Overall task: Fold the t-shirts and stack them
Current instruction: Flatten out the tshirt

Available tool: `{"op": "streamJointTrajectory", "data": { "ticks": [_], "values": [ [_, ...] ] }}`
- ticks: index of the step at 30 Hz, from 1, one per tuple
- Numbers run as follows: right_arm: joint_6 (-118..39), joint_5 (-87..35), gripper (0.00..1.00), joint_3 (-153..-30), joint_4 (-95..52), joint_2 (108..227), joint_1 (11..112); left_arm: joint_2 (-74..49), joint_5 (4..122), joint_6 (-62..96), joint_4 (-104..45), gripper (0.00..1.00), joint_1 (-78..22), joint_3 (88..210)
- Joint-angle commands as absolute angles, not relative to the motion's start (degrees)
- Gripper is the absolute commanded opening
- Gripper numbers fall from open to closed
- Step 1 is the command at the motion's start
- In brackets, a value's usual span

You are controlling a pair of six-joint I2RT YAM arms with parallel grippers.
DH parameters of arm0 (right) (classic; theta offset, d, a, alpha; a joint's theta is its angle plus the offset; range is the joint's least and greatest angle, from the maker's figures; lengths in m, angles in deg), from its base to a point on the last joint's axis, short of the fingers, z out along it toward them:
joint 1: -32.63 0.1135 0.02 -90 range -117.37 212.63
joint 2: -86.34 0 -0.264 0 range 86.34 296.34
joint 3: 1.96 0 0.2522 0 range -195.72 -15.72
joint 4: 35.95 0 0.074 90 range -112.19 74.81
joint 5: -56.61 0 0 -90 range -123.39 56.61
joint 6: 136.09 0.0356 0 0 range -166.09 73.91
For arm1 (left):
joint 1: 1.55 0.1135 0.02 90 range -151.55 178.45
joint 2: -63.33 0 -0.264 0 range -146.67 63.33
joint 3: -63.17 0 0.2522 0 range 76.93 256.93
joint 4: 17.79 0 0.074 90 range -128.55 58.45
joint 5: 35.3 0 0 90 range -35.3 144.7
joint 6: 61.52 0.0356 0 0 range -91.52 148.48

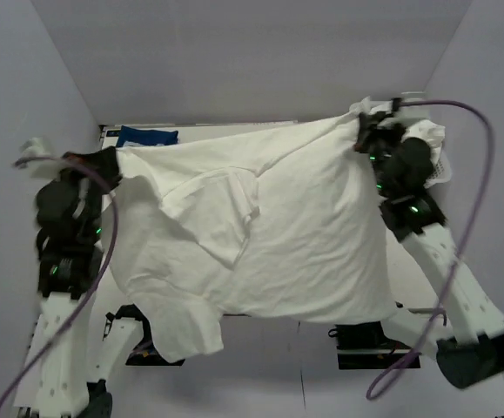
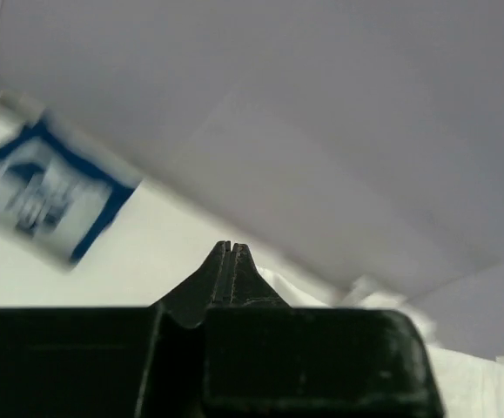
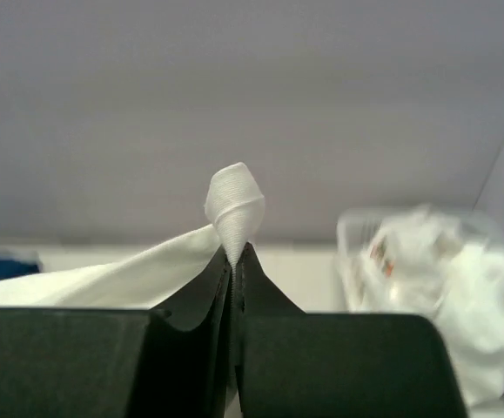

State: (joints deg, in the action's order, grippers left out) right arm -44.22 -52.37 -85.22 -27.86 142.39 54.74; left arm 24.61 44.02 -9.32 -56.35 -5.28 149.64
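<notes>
Your left gripper [image 1: 112, 162] and right gripper [image 1: 363, 132] each pinch a corner of the white t-shirt [image 1: 304, 226], spread between them above the worktop [image 1: 260, 366]; the navy t-shirt [image 1: 147, 137] lies at its far-left corner.

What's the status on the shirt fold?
Left gripper and right gripper both shut on white t-shirt, stretched between them. Navy t-shirt at far side, partly hidden. No obstruction seen.

Plain grey walls [image 1: 252, 61] enclose a white table [image 1: 265, 361] under even light.
</notes>
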Motion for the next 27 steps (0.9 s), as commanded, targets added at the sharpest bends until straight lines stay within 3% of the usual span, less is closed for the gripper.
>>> {"op": "streamJointTrajectory", "data": {
  "ticks": [1,3,5,7,9,10,11,13,17,21,27],
  "values": [
    [-41.1,-54.0,0.00,-75.9,-33.4,150.6,54.3,17.4,40.2,-12.0,-58.8,0.00,-4.8,138.3],
    [-40.2,-53.0,0.00,-73.9,-34.6,159.0,54.3,11.2,36.8,-13.2,-58.3,0.02,-4.8,135.2],
    [-39.0,-53.7,0.00,-76.1,-32.3,169.7,54.0,5.7,34.6,-13.8,-58.9,0.13,-4.8,133.6],
    [-37.9,-55.3,0.03,-80.6,-28.7,177.5,53.6,-3.6,33.4,-13.8,-59.4,0.43,-4.8,134.7],
    [-36.9,-57.7,0.28,-87.2,-23.4,186.2,53.5,-11.9,31.9,-15.0,-62.9,0.74,-4.8,139.3],
    [-36.5,-58.0,0.64,-91.7,-19.5,187.7,53.5,-14.3,31.2,-15.5,-64.5,0.77,-4.8,141.2],
    [-36.7,-58.3,0.90,-95.2,-16.7,188.8,53.6,-16.1,31.2,-15.6,-65.9,0.78,-4.8,142.9],
    [-36.8,-57.9,0.90,-96.8,-16.1,189.8,53.8,-18.2,31.2,-15.6,-67.4,0.80,-4.8,145.8],
    [-35.5,-55.7,0.90,-92.6,-18.1,184.0,53.8,-16.7,35.8,-14.9,-64.4,1.00,-4.8,144.0],
    [-32.1,-52.3,0.90,-84.1,-18.1,177.7,53.9,-12.3,44.0,-13.4,-60.0,1.00,-5.9,136.9],
    [-22.4,-47.1,0.90,-71.6,-17.9,166.5,53.9,-6.8,75.0,-10.4,-50.8,1.00,-7.4,122.8]
  ]
}}
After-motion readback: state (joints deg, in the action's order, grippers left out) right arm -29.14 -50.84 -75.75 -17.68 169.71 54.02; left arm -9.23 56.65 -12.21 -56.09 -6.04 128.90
